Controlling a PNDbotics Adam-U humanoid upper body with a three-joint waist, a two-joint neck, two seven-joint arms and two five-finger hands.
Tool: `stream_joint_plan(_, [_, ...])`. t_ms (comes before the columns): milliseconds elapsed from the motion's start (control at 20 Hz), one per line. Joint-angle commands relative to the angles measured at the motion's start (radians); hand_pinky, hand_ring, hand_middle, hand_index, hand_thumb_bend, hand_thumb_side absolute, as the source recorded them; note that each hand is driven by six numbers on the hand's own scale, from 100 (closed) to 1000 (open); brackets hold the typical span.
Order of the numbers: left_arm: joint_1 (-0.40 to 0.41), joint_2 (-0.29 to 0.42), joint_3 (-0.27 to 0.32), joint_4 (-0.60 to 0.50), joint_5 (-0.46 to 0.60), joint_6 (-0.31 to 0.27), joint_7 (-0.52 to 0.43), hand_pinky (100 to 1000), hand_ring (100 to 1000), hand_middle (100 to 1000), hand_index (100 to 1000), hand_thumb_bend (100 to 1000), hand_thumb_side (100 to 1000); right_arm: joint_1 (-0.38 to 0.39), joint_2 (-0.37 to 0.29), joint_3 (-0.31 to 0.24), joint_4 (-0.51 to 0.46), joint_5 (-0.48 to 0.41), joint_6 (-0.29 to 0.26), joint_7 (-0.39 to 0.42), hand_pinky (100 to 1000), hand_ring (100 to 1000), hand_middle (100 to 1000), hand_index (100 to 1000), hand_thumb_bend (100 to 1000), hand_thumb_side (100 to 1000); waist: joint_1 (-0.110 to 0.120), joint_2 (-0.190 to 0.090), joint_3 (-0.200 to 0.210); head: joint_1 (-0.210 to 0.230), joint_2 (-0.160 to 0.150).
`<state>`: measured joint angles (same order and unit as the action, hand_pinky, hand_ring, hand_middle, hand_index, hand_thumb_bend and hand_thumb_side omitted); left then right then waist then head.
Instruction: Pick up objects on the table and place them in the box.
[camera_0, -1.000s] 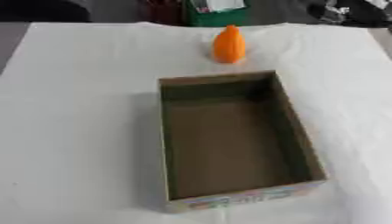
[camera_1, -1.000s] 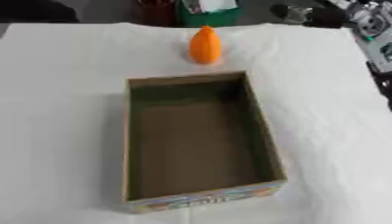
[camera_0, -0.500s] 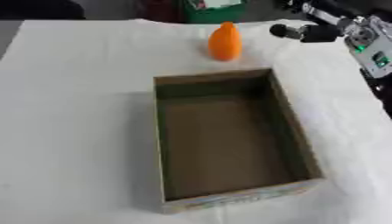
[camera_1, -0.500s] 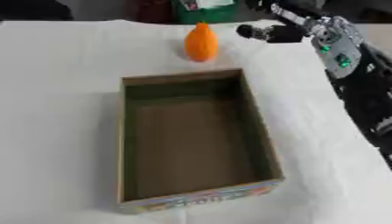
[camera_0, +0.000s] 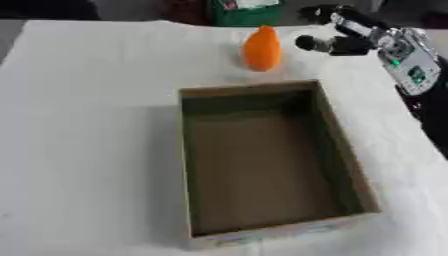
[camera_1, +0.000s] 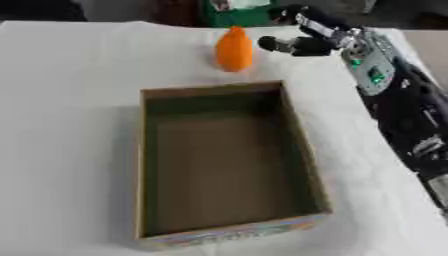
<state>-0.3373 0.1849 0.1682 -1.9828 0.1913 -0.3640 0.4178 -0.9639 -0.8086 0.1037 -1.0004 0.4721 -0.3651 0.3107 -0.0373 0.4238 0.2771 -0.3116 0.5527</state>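
An orange, pear-shaped object (camera_0: 262, 48) stands upright on the white table beyond the far rim of the cardboard box (camera_0: 187, 165). The box is open-topped and nothing shows inside it. My right hand (camera_1: 308, 36) reaches in from the right, just right of the orange object and apart from it. Its fingers and thumb are spread open with nothing between them. The left hand shows in neither view.
A white cloth (camera_0: 87, 125) covers the table. A green container (camera_0: 247, 11) stands at the far edge behind the orange object. My right forearm (camera_1: 398, 100) runs along the right side of the box.
My right arm has come into view from the right and its hand has moved left toward the orange object. The camera has shifted a little.
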Motion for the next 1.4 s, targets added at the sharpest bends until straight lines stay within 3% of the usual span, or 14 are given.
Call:
stream_joint_plan(50, [-0.014, 0.011, 0.0, -0.017, 0.001, -0.001, -0.005, 424, 555, 607, 729, 100, 802, -0.026, -0.014, -0.011, -0.013, -0.036, 0.014, 0.007, 939, 931, 891, 1000, 697, 852, -0.001, -0.015, 0.006, -0.012, -0.016])
stream_joint_plan(150, [-0.017, 0.01, -0.001, -0.017, 0.002, -0.001, -0.007, 424, 555, 607, 728, 100, 801, -0.03, -0.008, -0.006, -0.018, -0.074, 0.022, 0.048, 946, 935, 892, 1000, 712, 752, -0.005, -0.006, 0.014, -0.017, -0.021])
stream_joint_plan(300, [-0.023, 0.008, -0.003, -0.017, 0.003, -0.001, -0.01, 424, 555, 606, 726, 100, 801, -0.037, -0.008, -0.009, -0.032, -0.111, 0.037, 0.092, 949, 935, 891, 1000, 717, 709, -0.011, 0.006, 0.029, -0.03, -0.031])
stream_joint_plan(900, [-0.032, 0.002, 0.002, -0.017, 0.004, 0.0, -0.015, 426, 555, 606, 723, 100, 801, -0.033, -0.042, -0.046, -0.058, -0.139, 0.113, 0.02, 943, 926, 873, 1000, 723, 743, -0.029, 0.056, 0.061, -0.052, -0.069])
stream_joint_plan(1200, [-0.031, -0.001, 0.005, -0.017, 0.001, 0.002, -0.019, 427, 556, 605, 718, 100, 790, -0.026, -0.042, -0.032, -0.083, -0.123, 0.094, 0.053, 932, 905, 811, 996, 692, 656, -0.027, 0.067, 0.054, -0.049, -0.064])
stream_joint_plan(1400, [-0.034, -0.003, 0.005, -0.017, 0.001, 0.003, -0.021, 427, 555, 603, 717, 100, 798, -0.027, -0.041, -0.031, -0.094, -0.105, 0.099, 0.073, 937, 915, 834, 1000, 686, 675, -0.027, 0.071, 0.053, -0.049, -0.068])
